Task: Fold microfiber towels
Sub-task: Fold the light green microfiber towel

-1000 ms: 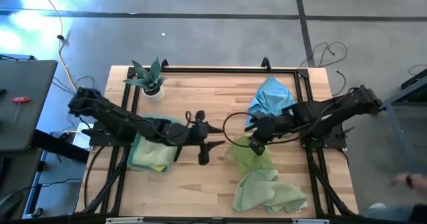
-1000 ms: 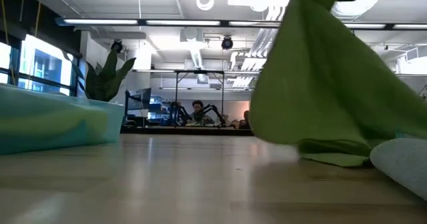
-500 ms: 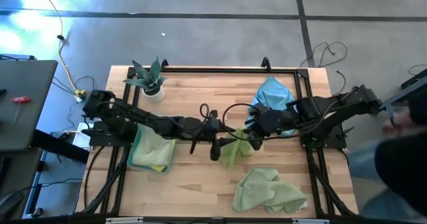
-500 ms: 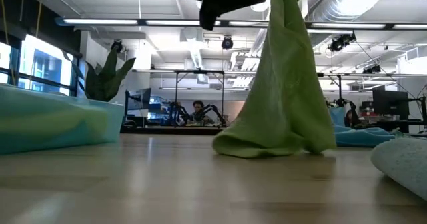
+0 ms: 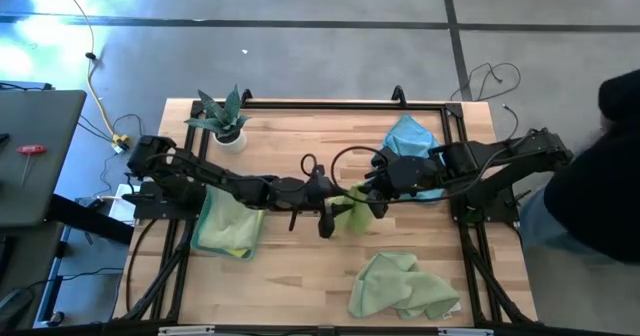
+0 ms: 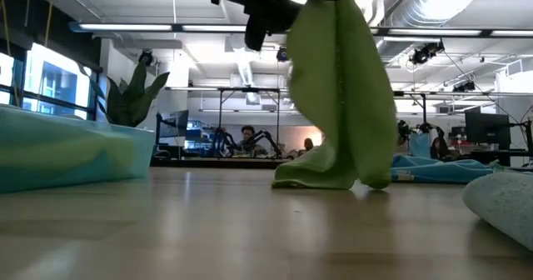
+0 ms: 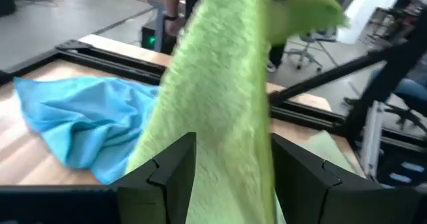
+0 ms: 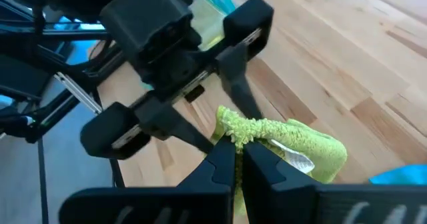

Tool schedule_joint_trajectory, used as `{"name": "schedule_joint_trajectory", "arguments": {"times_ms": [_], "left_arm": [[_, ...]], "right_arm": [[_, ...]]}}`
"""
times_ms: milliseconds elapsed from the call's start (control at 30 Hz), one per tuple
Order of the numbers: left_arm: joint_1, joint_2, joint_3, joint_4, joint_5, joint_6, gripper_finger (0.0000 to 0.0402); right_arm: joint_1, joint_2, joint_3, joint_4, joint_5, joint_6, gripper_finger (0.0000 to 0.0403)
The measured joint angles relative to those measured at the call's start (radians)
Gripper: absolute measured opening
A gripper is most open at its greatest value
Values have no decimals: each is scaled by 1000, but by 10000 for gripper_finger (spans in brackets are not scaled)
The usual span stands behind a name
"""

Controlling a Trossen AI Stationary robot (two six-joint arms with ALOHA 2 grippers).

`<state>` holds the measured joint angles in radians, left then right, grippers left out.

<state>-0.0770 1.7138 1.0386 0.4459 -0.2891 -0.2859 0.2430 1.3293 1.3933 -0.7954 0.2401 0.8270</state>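
Note:
A pale green microfiber towel hangs over the table's middle from my right gripper, which is shut on it. Its lower end rests bunched on the wood. My left gripper comes level from the table's left and is open, with the hanging towel between its two fingers. A blue towel lies crumpled at the far right. A second green towel lies at the near right. Folded towels are stacked at the left. My right gripper pinches a bunched top corner of the green towel between its two fingers, which slant down from the table's right. The cloth hangs slack below them, its lower end on the table. My left gripper: whether its open fingers touch the towel, I cannot tell.
A small potted plant stands at the far left corner. A black frame runs round the table's edges. A person in dark clothes stands beyond the right edge. Bare wood lies along the near side.
My right gripper has risen and gone toward the table's middle, drawing the green towel off the near-right pile; the towel now hangs narrow, with only its lower end on the wood. My left gripper has come down and rightward until its open fingers stand on either side of the towel.

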Motion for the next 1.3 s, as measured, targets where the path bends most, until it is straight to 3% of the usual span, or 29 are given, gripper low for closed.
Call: {"name": "schedule_joint_trajectory", "arguments": {"times_ms": [367,600,733,933,1100,1300], "left_arm": [[-41,8,1,-310,21,-82,170],[-81,8,1,-394,38,-103,167],[-79,8,1,-399,47,-152,131],[-71,8,1,-401,47,-175,14],[-65,-42,10,-476,101,-209,6],[-69,-136,121,-813,117,-206,1]], "right_arm": [[-1,0,0,4,17,-24,0],[-1,0,0,0,19,-43,0],[-1,0,0,-4,19,-47,0],[-1,0,0,-6,19,-47,0],[-1,0,-1,-24,-38,-42,0],[-1,0,-2,-22,-142,-50,0]]}}
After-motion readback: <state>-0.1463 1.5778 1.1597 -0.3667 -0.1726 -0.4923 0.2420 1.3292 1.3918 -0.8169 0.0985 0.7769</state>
